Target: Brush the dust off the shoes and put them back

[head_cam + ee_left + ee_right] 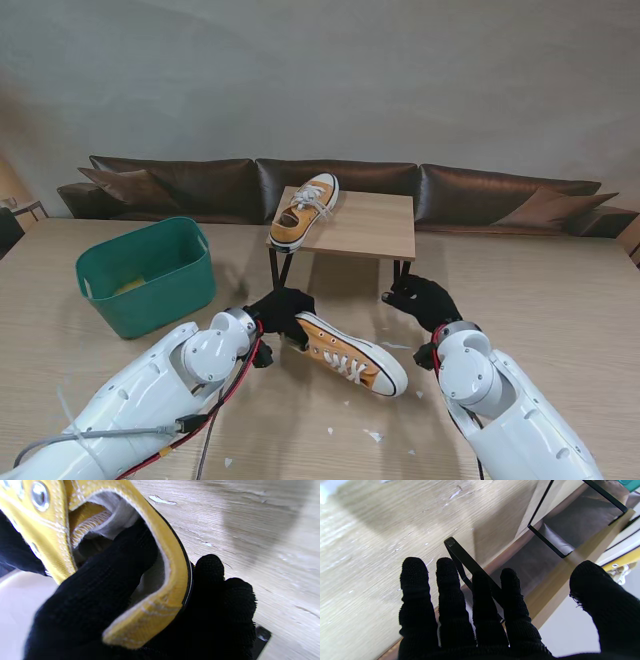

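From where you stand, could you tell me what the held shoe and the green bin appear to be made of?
The shoe in the left hand looks like mustard woven canvas: visible stitching, metal eyelets, a white, probably rubber, sole. The green bin looks like smooth moulded plastic with a faint sheen, though that is a guess from its look.

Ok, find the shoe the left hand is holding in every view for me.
Stand view: the held shoe lies on the table in front of the small shelf, heel in the left hand.
Left wrist view: its yellow heel collar fills the picture, fingers inside it.
Right wrist view: not in it; the yellow edge there looks like the other shoe.
Shared landmark: the shelf's black leg.
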You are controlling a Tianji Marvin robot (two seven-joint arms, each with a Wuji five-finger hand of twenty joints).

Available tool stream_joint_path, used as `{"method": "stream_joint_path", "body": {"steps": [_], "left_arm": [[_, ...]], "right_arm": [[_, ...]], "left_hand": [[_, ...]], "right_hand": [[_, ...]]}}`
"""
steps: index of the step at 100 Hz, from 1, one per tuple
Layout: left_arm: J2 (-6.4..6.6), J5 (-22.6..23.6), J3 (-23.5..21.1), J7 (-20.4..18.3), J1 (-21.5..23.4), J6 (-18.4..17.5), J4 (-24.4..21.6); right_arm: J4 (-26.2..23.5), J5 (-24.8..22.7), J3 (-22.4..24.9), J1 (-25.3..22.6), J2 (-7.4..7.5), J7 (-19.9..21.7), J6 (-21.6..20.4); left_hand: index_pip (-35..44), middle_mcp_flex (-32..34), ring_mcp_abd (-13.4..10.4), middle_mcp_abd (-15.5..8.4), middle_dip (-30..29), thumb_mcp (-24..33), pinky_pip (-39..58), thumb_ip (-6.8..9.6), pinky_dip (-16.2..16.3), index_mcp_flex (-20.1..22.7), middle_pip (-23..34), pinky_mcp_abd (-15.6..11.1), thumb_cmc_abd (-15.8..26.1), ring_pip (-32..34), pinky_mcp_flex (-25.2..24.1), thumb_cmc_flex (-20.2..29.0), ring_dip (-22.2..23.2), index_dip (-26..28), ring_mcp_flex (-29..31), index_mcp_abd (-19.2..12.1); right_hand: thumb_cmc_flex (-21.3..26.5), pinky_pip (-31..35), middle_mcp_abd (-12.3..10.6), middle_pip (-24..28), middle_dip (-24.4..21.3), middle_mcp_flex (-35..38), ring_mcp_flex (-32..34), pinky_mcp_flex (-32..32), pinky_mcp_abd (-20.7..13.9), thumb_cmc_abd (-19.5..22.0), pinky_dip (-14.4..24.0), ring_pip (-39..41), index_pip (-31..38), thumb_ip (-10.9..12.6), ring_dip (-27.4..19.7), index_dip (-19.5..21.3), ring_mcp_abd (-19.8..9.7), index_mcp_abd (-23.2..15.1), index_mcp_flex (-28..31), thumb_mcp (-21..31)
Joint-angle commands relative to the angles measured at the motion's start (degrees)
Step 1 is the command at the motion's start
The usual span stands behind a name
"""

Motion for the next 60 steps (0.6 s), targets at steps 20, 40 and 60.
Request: {"method": "stream_joint_path", "body": {"steps": [20, 40, 60], "left_arm": [[-0.24, -4.15, -5.23, 1.66, 5.48, 6.41, -5.96], [-0.46, -6.06, -8.11, 3.09, 8.21, 8.39, -9.37], [-0.94, -8.35, -9.31, 4.13, 8.91, 8.83, -10.6]], "right_arm": [[-1.93, 3.13, 1.98, -3.43, -0.4, -0.05, -1.28], [-1.41, 4.57, 3.35, -4.43, -0.12, 1.67, -0.85], [-1.49, 4.71, 4.11, -5.4, 0.49, 3.82, -2.33]], "left_hand": [[12.89, 5.76, -0.46, -2.7, 2.25, 2.05, 2.39, 0.37, -0.32, 4.94, 6.49, -2.33, 2.69, 3.25, 3.68, 5.02, 1.62, 3.12, 5.33, -1.03], [13.01, 5.69, -0.39, -1.62, 2.35, 2.39, 2.56, 0.32, -0.13, 4.79, 6.54, -2.15, 2.76, 3.68, 3.71, 4.99, 1.68, 3.22, 5.31, -0.74], [13.12, 5.55, -0.32, -1.69, 2.45, 2.46, 2.52, 0.24, -0.05, 4.44, 6.56, -2.08, 2.95, 3.63, 3.62, 5.03, 1.6, 3.4, 5.21, -0.5]], "right_hand": [[0.71, 0.61, 1.35, -0.84, -0.38, 0.06, 1.05, -16.11, 1.25, 1.59, 0.98, -0.02, -0.78, 0.47, 0.55, -0.63, 0.62, 0.95, -3.34, 0.57], [4.39, 0.21, 1.36, -0.35, -0.21, -0.58, 0.75, -16.42, 1.0, 0.43, 1.05, 0.01, -0.15, 0.55, 0.62, -0.35, 0.65, 1.61, -4.58, 3.54], [3.97, -0.05, 1.23, 0.04, -0.23, -1.22, 0.49, -16.56, 0.74, -3.25, 1.28, 0.14, 0.57, -0.06, 0.65, -0.29, 0.2, 1.53, -5.08, 4.72]]}}
